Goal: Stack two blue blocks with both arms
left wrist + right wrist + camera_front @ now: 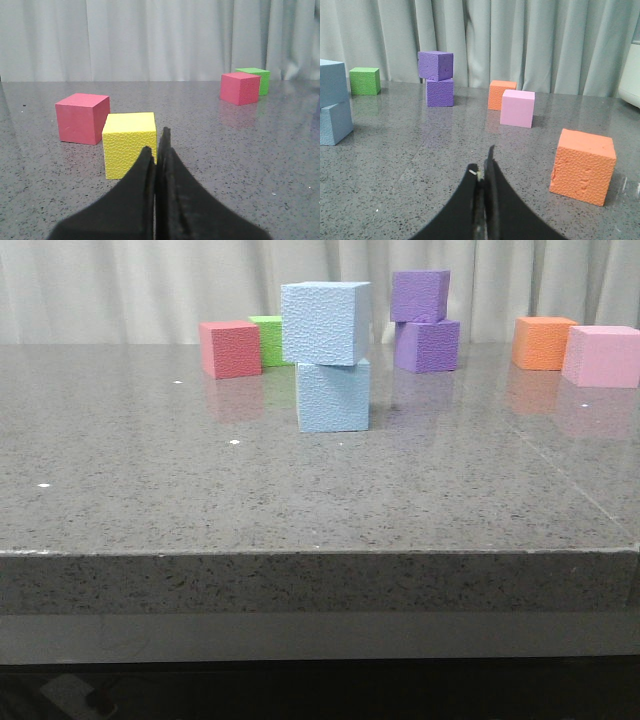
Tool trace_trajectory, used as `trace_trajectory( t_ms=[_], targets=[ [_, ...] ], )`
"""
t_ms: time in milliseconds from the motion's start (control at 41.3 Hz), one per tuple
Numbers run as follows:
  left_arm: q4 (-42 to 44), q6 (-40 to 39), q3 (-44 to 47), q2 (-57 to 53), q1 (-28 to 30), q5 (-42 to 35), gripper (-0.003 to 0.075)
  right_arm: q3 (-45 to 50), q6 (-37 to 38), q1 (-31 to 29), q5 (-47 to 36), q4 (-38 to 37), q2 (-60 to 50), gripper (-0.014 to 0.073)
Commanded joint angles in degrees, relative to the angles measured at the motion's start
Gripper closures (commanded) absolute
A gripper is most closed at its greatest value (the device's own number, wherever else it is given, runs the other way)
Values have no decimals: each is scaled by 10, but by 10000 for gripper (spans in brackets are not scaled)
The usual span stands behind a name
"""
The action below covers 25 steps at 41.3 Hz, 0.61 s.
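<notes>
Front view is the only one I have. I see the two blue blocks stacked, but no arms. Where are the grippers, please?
Observer: Both are pulled back. The left gripper is shut and empty, low over the table.
Operator: What is near it?
Observer: A yellow block right ahead of its fingertips, with a red block beside that one.
Operator: And the right gripper?
Observer: The right gripper is shut too, empty, with an orange block close by.
</notes>
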Motion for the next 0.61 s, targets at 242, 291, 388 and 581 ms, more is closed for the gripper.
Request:
trace_trajectory(
  t_ms=[242,291,388,581],
  targets=[
    [-4,-6,1,-9,0,-50,741,-4,-7,-3,-50,0,-11,661],
    [-4,-6,1,-9,0,-50,741,-4,-7,-3,-50,0,-11,661],
    [-4,-6,1,-9,0,-50,741,-4,-7,-3,-50,0,-11,661],
    [-4,-6,1,-9,0,-50,741,-4,-7,-20,-50,0,-11,661]
  ],
)
